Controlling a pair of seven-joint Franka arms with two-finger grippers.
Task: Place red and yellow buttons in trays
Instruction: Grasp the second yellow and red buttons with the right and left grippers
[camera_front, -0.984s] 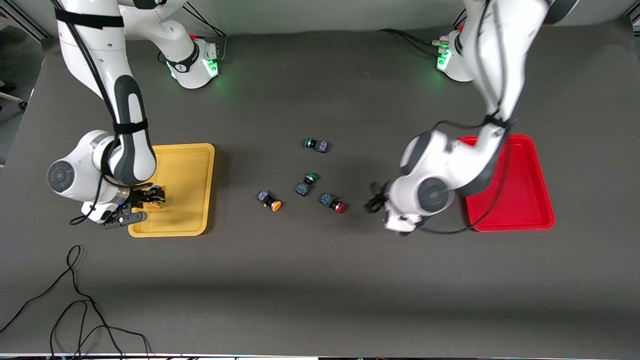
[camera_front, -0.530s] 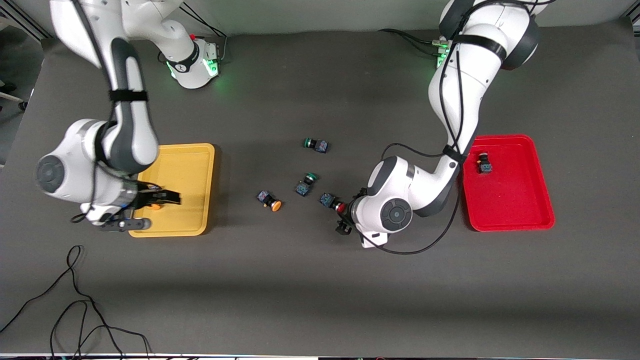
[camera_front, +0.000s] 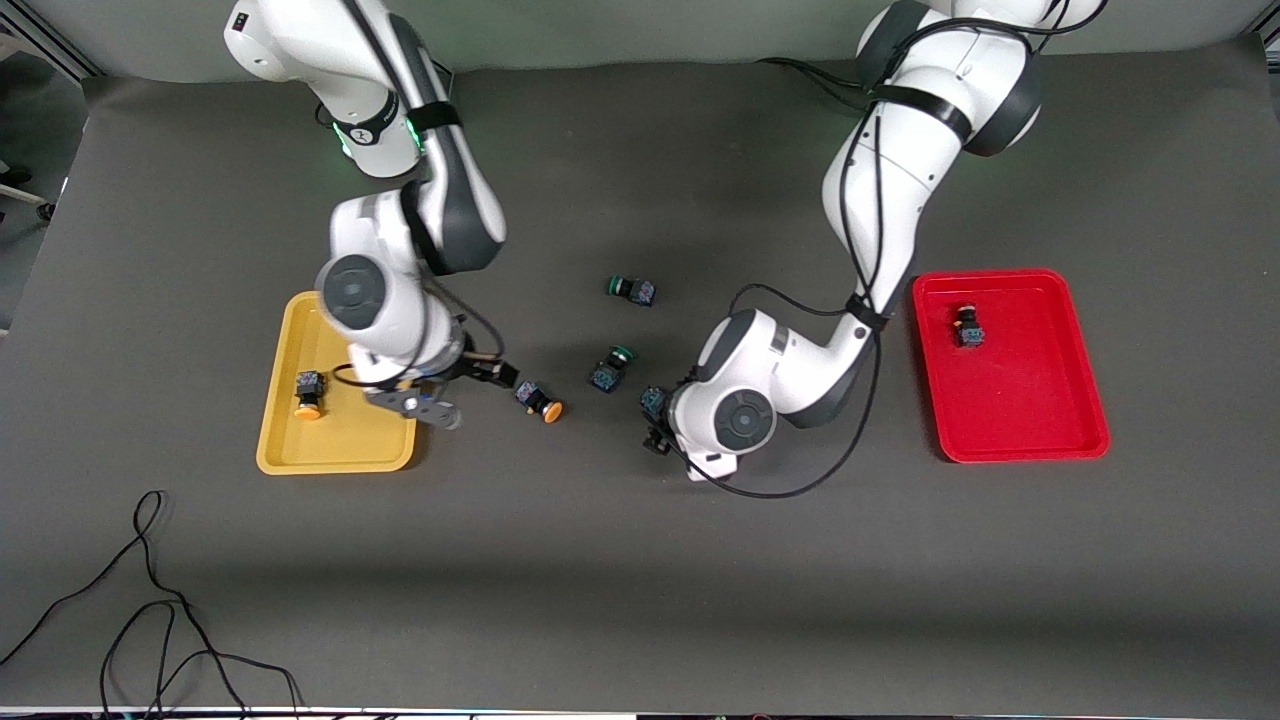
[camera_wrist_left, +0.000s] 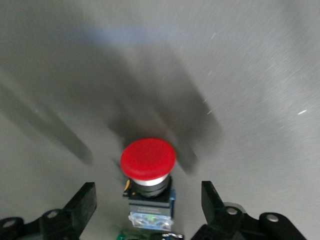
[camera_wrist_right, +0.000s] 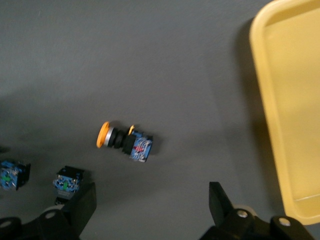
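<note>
Left gripper (camera_wrist_left: 148, 200) down at the table near mid-table, spread wide around the red-capped button (camera_wrist_left: 148, 176), fingers either side, not touching it. In front view that button mostly hidden under the left wrist, only its bluish base (camera_front: 654, 401) showing. Second red button (camera_front: 967, 328) lying in the red tray (camera_front: 1010, 440), toward the corner nearest the left arm's base.

Right gripper (camera_wrist_right: 152, 202) over bare table between the yellow tray (camera_front: 335, 455) and the orange-capped button (camera_front: 538, 398), fingers apart, nothing between them. That button on its side on the table. Other orange-capped button (camera_front: 306, 393) inside the yellow tray.

Two green-capped buttons on the table: one (camera_front: 611, 367) just beside the left wrist, one (camera_front: 631, 289) farther from the front camera.
</note>
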